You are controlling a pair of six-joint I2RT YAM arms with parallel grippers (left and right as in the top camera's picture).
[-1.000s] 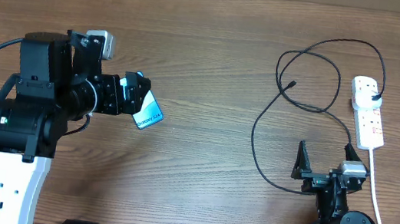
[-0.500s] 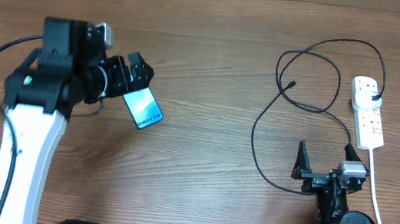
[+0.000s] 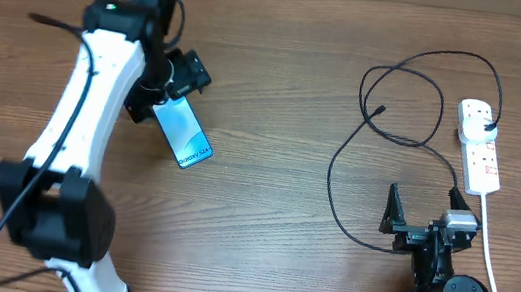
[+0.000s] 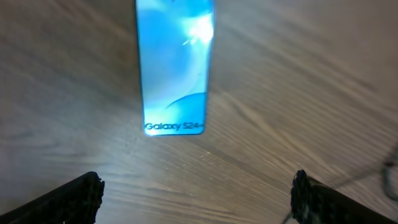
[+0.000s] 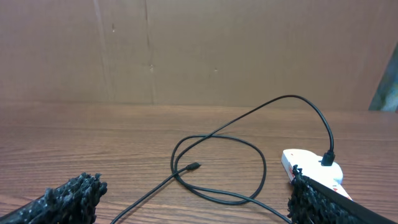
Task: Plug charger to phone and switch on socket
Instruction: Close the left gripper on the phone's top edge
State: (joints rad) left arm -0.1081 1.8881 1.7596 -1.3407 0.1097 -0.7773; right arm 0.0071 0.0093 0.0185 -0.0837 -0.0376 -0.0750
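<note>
The phone (image 3: 182, 132) lies flat on the wooden table, cyan screen up, its "Galaxy S24+" end toward the front right. My left gripper (image 3: 168, 88) is open just past the phone's far end and holds nothing. In the left wrist view the phone (image 4: 176, 65) lies apart from the wide-open fingers (image 4: 196, 199). The charger cable (image 3: 403, 94) loops on the right, its connector tip (image 3: 380, 110) free and its plug head (image 3: 488, 126) in the white socket strip (image 3: 477, 146). My right gripper (image 3: 428, 216) is open and empty in front of the cable. The right wrist view shows the tip (image 5: 194, 166) and the strip (image 5: 311, 165).
The strip's thick white cord (image 3: 494, 259) runs to the front edge beside the right arm's base. A brown cardboard wall (image 5: 199, 50) stands behind the table. Bare wood (image 3: 268, 167) lies between the phone and the cable.
My left gripper moved lower and the arm reached farther back. The phone still lies flat on the table. The right arm has not moved.
</note>
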